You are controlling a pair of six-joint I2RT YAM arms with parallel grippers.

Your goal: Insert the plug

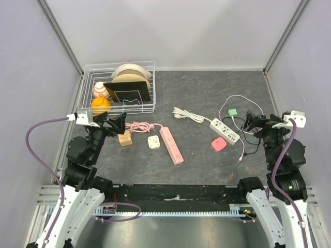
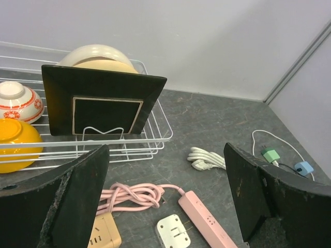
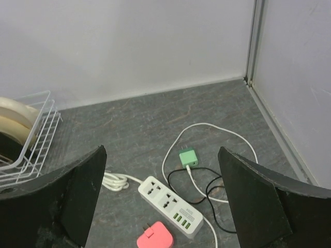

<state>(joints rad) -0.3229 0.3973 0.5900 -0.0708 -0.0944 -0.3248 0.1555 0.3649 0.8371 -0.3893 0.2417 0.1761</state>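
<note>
The left gripper (image 1: 118, 123) hangs above the near-left part of the table (image 1: 201, 90), its 2 fingers spread as wide as they go and holding nothing. The right gripper (image 1: 250, 122) hovers at the near right, equally wide and also empty.

Pale walls close the table on the left, far and right sides, with a metal post (image 1: 282, 36) in the far-right corner. The broadest bare stretch runs along the far side, right of the wire rack (image 1: 118, 64), which fills the far-left corner. The near middle is mostly bare.

The green plug (image 1: 232, 111) lies flat at the right, just far of the white power strip (image 1: 224, 130), on a looping white cable. The frames do not settle which plug the task means. The white strip is a short rounded bar set on a diagonal, and its bundled white cord (image 1: 187, 114) trails left. A thin black cable (image 1: 253, 142) curls beside it, and a rounded pink adapter (image 1: 219, 144) sits just near of it. The pink power strip (image 1: 171, 145) is long and slim, lying in the middle, with its pink cord (image 1: 138, 126) coiled to the left. Left of the pink strip are a white square adapter (image 1: 153, 142) and a tan block adapter (image 1: 124, 138).

The table is dark grey with a mottled, stone-like grain. The rack holds a black square plate (image 1: 128, 91), cream plates (image 1: 132, 71), a red-patterned bowl (image 1: 100, 91) and a yellow bowl (image 1: 101, 104).
</note>
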